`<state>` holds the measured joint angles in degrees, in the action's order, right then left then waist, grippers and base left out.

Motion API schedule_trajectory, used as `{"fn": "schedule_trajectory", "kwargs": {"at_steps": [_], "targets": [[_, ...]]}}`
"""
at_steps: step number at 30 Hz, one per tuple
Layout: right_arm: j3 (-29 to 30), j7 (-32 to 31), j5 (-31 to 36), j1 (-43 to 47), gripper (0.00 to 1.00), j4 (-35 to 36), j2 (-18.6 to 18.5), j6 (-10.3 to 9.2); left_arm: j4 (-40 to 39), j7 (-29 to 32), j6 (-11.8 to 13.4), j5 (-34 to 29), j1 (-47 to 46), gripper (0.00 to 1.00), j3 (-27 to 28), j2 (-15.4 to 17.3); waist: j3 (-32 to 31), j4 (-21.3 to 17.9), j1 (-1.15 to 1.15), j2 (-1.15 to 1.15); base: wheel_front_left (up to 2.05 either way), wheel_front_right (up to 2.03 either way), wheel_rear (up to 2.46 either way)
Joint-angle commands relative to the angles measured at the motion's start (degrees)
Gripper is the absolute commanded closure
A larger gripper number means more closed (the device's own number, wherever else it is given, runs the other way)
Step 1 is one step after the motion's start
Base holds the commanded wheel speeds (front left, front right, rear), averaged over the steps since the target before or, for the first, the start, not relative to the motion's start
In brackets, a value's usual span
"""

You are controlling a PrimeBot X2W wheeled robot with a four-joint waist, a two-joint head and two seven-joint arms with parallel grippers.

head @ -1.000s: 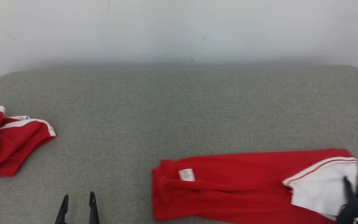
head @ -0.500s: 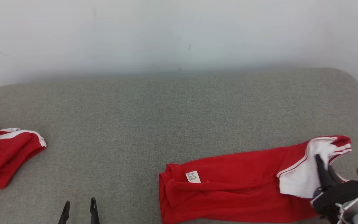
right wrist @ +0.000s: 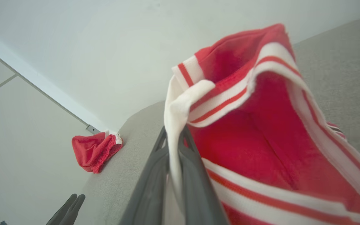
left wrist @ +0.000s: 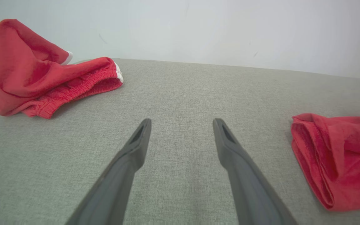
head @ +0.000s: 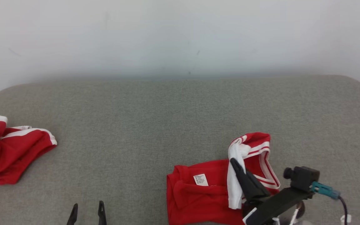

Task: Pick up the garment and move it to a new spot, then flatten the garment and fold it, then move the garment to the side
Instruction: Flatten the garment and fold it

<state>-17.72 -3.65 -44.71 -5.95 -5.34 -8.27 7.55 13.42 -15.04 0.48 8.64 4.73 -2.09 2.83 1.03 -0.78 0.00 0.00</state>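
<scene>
The garment point(head: 198, 193) is red with white stripes and a white label, and lies low and right of centre on the grey cushion point(head: 167, 118). My right gripper point(head: 233, 162) is shut on its white-striped end point(head: 248, 147), holding that end raised and doubled back over the red body. In the right wrist view the fingers point(right wrist: 195, 175) pinch white fabric, and the garment point(right wrist: 255, 131) hangs open behind them. My left gripper point(head: 87, 206) stands open above bare cushion at the lower left, holding nothing point(left wrist: 181, 123). The garment's folded edge point(left wrist: 339, 156) lies to its right.
A second crumpled red garment point(head: 8, 150) lies at the cushion's far left edge point(left wrist: 42, 78) point(right wrist: 95, 150). A white wall point(head: 180, 37) stands right behind the cushion. Bare grey cushion stretches across the middle and back.
My right gripper has lifted the white-striped end and carried it left over the red body, so the garment now covers about half its former length. The left gripper has stayed open. The camera has shifted slightly.
</scene>
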Motion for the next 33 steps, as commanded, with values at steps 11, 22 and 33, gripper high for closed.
{"fn": "schedule_trajectory", "kwargs": {"at_steps": [11, 22, 33], "targets": [[-6.6, 2.0, 4.5, -5.8, 1.00, -12.6, 4.8, -0.12, 2.4, -0.1, -0.3, 1.1, -3.0, 0.00, -3.6, 0.1, 1.4, 5.1, 0.00, 0.00, 0.00, 0.00, 0.00], [-13.1, 8.7, 1.3, -10.7, 0.00, -24.6, 5.4, -0.12, 3.8, -0.1, 0.1, 1.6, -4.1, 0.00, -4.3, 0.1, 1.8, 6.2, 0.00, 0.00, 0.00, 0.00, 0.00], [-9.8, 17.4, -3.1, -10.2, 0.00, -11.3, -1.2, -0.13, 3.2, -0.1, 0.2, 1.6, -2.3, 0.00, -2.2, 0.1, 0.9, 3.2, 0.00, 0.00, 0.00, 0.00, 0.00]]}}
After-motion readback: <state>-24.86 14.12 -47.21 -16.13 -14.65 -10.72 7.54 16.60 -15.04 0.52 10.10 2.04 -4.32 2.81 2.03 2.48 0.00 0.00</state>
